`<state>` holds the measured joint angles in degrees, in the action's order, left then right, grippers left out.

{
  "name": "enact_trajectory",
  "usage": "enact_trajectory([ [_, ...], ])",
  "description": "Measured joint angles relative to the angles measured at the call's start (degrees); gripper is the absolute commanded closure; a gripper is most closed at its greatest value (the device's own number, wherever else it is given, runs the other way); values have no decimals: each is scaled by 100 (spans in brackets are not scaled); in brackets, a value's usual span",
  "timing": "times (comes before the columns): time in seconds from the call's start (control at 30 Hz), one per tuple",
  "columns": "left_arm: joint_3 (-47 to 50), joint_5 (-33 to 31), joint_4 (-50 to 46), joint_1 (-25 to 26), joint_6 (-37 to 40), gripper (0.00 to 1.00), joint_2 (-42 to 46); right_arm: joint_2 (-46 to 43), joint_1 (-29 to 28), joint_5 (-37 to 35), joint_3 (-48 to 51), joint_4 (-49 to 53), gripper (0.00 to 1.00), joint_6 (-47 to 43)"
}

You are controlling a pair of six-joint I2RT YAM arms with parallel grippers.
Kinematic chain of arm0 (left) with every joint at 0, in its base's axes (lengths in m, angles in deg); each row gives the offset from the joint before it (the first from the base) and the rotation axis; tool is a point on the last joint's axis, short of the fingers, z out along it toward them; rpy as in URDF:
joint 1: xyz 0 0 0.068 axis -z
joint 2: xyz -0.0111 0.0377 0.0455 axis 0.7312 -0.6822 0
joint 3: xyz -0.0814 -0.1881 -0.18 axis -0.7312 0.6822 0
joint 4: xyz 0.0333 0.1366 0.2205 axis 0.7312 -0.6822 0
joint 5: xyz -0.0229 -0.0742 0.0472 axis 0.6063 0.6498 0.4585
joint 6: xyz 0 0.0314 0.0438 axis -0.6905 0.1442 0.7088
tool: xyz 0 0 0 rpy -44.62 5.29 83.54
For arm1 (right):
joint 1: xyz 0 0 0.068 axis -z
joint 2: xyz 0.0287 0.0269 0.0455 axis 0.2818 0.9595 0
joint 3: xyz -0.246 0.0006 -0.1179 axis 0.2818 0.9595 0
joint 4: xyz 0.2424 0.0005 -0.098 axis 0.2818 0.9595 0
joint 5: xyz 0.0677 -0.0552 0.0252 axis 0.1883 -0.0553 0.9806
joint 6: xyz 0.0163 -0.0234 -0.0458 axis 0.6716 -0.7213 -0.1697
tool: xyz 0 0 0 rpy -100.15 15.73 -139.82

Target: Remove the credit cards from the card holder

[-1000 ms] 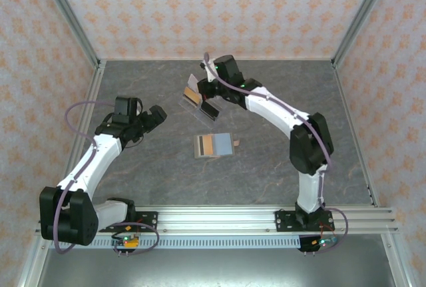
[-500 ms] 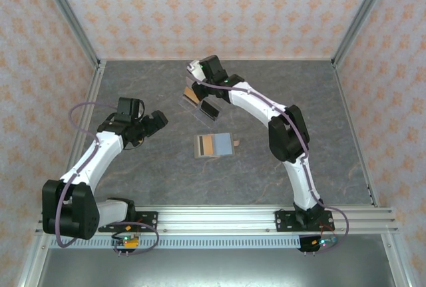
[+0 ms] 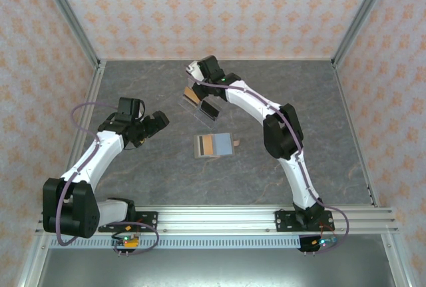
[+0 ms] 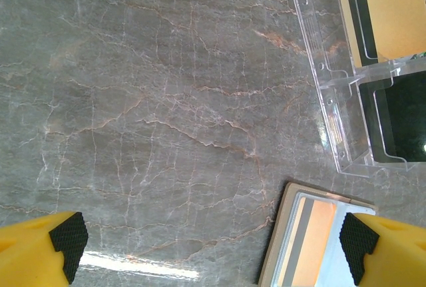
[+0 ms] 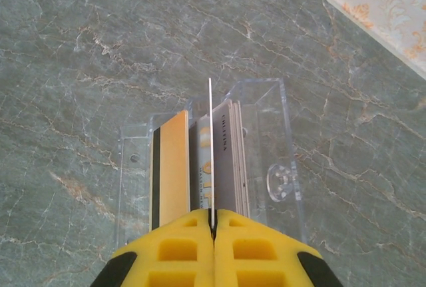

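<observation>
**A:** The card holder sits towards the far middle of the table, and it isn't empty. A tan card and a row of pale ones stand in its slots.

**B:** So part done, I'd say. A small pile of credit cards lies flat on the near side of the holder, grey-blue with one tan, long sides running left to right.

**A:** And one is in hand. The right gripper has its jaws pressed together on a thin pale card, seen edge-on, right above the holder.

**B:** Is it out of the slot?

**A:** Can't tell from here — its far end hangs over the clear plastic.

**B:** And the holder's lie?

**A:** From overhead its long axis runs diagonally, far-left to near-right, with the tan compartment at the far-left end and the dark one at the near-right. The card faces seem to look near-left, towards the left gripper.

**B:** Which is doing what?

**A:** Spread wide and holding nothing — it hovers well to the left of the pile.

**B:** So there's this card to set down, then the rest to pull.
</observation>
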<state>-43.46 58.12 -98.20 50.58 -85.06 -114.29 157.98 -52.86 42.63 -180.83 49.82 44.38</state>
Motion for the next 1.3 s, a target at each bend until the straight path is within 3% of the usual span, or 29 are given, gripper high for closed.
enact_trajectory([
  [0.3,0,83,-2,0,4,0,0,201,7,-2,-160,17,92,-31],
  [0.5,0,116,0,0,4,0,0,341,33,-7,-240,83,74,7],
  [0.93,0,258,4,0,2,0,0,299,68,-68,-601,424,58,533],
  [1.13,0,306,4,0,2,0,0,-442,66,-48,-59,737,49,1357],
  [1.3,0,448,11,0,2,0,-24,-1639,15,-219,933,946,42,2422],
])
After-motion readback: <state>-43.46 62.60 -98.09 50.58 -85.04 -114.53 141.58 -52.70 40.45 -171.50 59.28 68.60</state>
